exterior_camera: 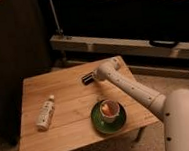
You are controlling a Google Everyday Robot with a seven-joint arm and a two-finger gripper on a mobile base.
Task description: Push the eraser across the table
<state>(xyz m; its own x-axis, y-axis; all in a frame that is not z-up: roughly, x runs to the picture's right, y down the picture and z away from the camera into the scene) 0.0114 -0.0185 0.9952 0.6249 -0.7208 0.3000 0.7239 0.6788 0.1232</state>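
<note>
**Claw at the eraser, far side of the tabletop**

Your claw (94,76) sat at the end of the white arm (134,88), low over the far part of the tabletop (67,125), right against the eraser (87,79). The arm's rounded wrist covered the claw, so you could not tell how wide it stood or whether it gripped anything; it appeared to meet the eraser's right end, though actual contact was hard to confirm.

The eraser was a small dark oblong block with a pale mark on it, lying flat on the planks near the far edge, a little right of the middle. Its long side ran roughly left to right, and its left end stuck out clear of the arm.

Nearer you, a cup (109,109) stood upright on a green saucer (108,122) close to the front right of the tabletop, beneath the arm's forearm and well apart from the eraser. A white bottle (46,113) lay on its side toward the left, tilted with its cap pointing to the far side, also well apart from the eraser.
</note>
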